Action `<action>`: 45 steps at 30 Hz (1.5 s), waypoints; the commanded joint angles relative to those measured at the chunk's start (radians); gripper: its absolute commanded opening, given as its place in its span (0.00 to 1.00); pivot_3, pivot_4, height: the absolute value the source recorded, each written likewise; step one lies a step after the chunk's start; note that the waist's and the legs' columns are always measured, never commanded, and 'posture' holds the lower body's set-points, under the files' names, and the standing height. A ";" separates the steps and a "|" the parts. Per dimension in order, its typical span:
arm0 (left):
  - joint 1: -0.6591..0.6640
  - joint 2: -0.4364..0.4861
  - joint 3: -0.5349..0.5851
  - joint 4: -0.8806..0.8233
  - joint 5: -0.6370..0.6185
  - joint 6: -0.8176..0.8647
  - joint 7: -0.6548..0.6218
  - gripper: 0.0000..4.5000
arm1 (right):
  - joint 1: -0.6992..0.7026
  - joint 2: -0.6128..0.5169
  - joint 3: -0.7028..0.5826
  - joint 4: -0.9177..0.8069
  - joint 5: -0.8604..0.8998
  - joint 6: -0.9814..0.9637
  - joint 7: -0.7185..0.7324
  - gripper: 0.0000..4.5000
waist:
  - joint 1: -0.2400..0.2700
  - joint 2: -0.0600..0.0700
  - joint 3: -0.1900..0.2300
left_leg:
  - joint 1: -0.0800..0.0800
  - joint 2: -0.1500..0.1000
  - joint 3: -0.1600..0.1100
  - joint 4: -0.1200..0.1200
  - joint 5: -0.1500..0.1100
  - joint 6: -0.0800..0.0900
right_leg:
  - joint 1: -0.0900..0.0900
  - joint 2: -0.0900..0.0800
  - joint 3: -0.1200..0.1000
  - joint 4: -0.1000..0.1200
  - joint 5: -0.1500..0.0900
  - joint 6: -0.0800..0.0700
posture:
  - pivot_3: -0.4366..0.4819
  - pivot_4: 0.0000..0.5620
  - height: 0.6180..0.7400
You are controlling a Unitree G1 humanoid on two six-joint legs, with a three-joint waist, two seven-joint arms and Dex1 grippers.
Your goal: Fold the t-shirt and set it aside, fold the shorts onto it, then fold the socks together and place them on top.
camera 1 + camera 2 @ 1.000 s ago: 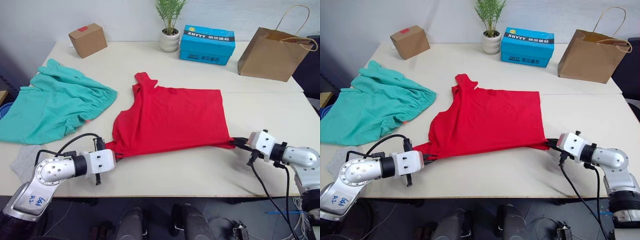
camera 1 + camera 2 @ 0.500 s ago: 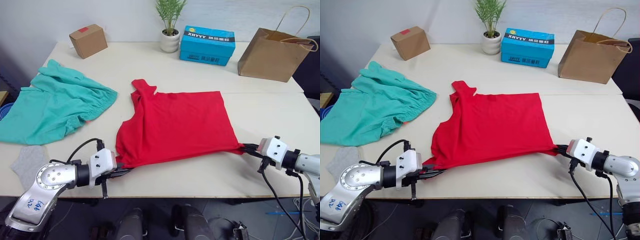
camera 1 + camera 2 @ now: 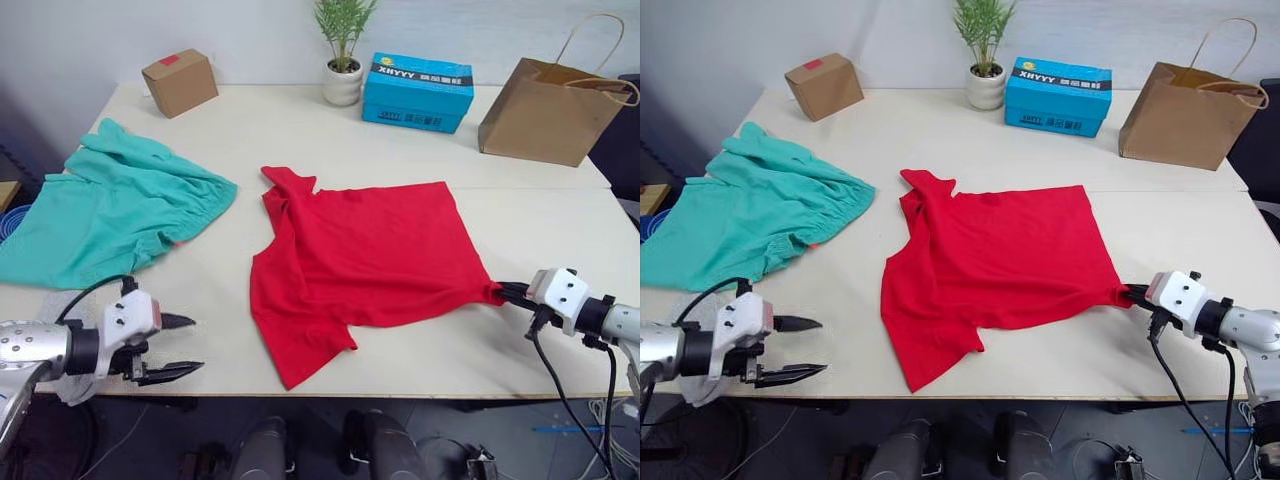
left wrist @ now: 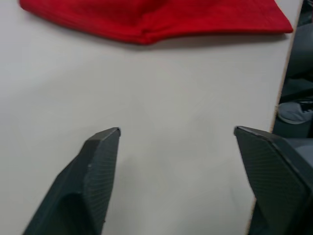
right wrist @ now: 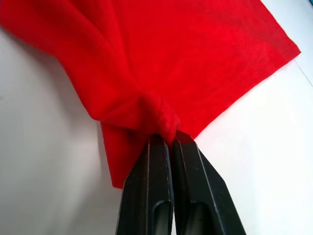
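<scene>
t-shirt lies spread mid-table, its near-left corner flopped toward the table's front edge. right gripper clamped on the shirt's near-right corner, cloth bunched at its fingertips. left gripper released, jaws spread wide, holding nothing, well left of the shirt by the table's front edge. shorts crumpled at far left

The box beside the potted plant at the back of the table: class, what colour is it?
The box is bright blue with a dark band along its top edge; it shows best in the left eye view.
</scene>
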 commanded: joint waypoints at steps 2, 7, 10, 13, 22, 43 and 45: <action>-0.059 -0.019 -0.077 -0.042 0.077 -0.139 -0.008 0.99 | 0.047 -0.011 -0.038 -0.080 0.031 0.037 0.007 0.00 | -0.006 0.001 0.000 | 0.000 0.000 0.000 -0.001 -0.001 0.000 | 0.000 0.000 0.000 0.000 0.000 0.000 | 0.48 0.27 1.00; -0.184 -0.105 -0.252 0.006 0.227 -0.310 0.028 0.99 | 0.093 -0.030 -0.053 -0.170 0.055 0.106 0.029 0.00 | -0.007 0.001 -0.001 | 0.000 0.000 0.001 -0.002 -0.001 0.000 | 0.000 0.000 0.000 -0.002 0.000 0.000 | 0.48 0.27 1.00; -0.252 -0.147 -0.328 0.040 0.280 -0.361 0.026 0.99 | 0.108 -0.038 -0.065 -0.204 0.063 0.138 0.045 0.00 | -0.007 0.001 -0.001 | 0.000 0.000 0.001 -0.002 -0.001 0.000 | 0.000 0.000 0.000 -0.002 0.000 0.000 | 0.48 0.27 1.00; -0.289 -0.165 -0.390 0.088 0.336 -0.435 0.020 0.99 | 0.107 -0.037 -0.077 -0.208 0.064 0.153 0.052 0.00 | -0.009 0.002 -0.001 | 0.000 0.000 0.001 -0.002 -0.001 0.000 | 0.000 0.001 0.000 -0.002 0.000 0.000 | 0.48 0.27 1.00; -0.379 -0.273 -0.518 0.181 0.431 -0.491 0.060 0.59 | 0.059 -0.019 -0.069 -0.163 0.056 0.142 0.055 0.00 | 0.005 0.008 -0.005 | 0.001 -0.001 0.001 -0.002 -0.001 0.003 | 0.002 0.000 0.000 -0.004 0.001 0.002 | 0.48 0.27 1.00; 0.016 -0.062 -0.224 -0.294 -0.043 0.125 0.007 0.01 | 0.180 -0.149 -0.082 -0.253 0.175 0.372 0.337 0.00 | -0.004 0.010 -0.006 | 0.001 0.000 0.000 -0.002 -0.005 0.007 | 0.003 0.000 0.000 -0.005 0.000 0.002 | 0.48 0.27 1.00; 0.065 -0.050 -0.207 -0.308 -0.031 0.134 0.008 0.01 | 0.211 -0.148 -0.080 -0.272 0.173 0.392 0.339 0.00 | -0.004 0.010 -0.006 | 0.001 0.000 0.000 -0.002 -0.005 0.007 | 0.002 0.000 0.000 -0.005 0.000 0.002 | 0.48 0.27 1.00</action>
